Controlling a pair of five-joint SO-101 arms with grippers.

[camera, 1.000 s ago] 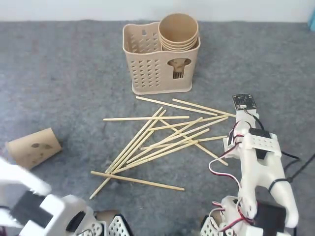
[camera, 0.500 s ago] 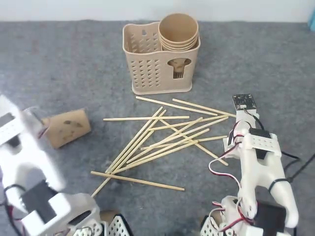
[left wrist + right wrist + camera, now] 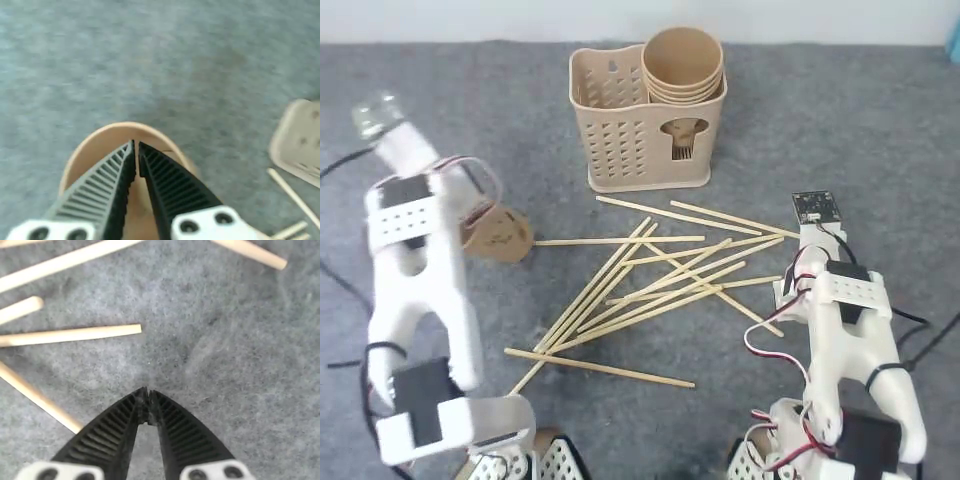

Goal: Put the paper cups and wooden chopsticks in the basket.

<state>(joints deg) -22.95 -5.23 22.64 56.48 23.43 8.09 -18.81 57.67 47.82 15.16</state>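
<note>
My left gripper (image 3: 136, 145) is shut on the rim of a brown paper cup (image 3: 92, 152), one finger inside and one outside. In the high view this cup (image 3: 500, 237) hangs at the left arm's tip, left of the chopstick pile and in front of the basket. The beige slotted basket (image 3: 620, 135) stands at the back with a stack of paper cups (image 3: 682, 60) in its right compartment. Several wooden chopsticks (image 3: 660, 280) lie scattered across the middle of the grey carpet. My right gripper (image 3: 146, 391) is shut and empty, low over the carpet beside chopstick ends (image 3: 75, 334).
The right arm (image 3: 845, 310) stands at the pile's right edge. A corner of the basket (image 3: 297, 135) shows beyond the held cup in the left wrist view. Bare carpet lies left and right of the basket.
The left arm has picked the paper cup up from the carpet at the far left and carried it rightward and farther back, toward the basket. The right arm has not moved.
</note>
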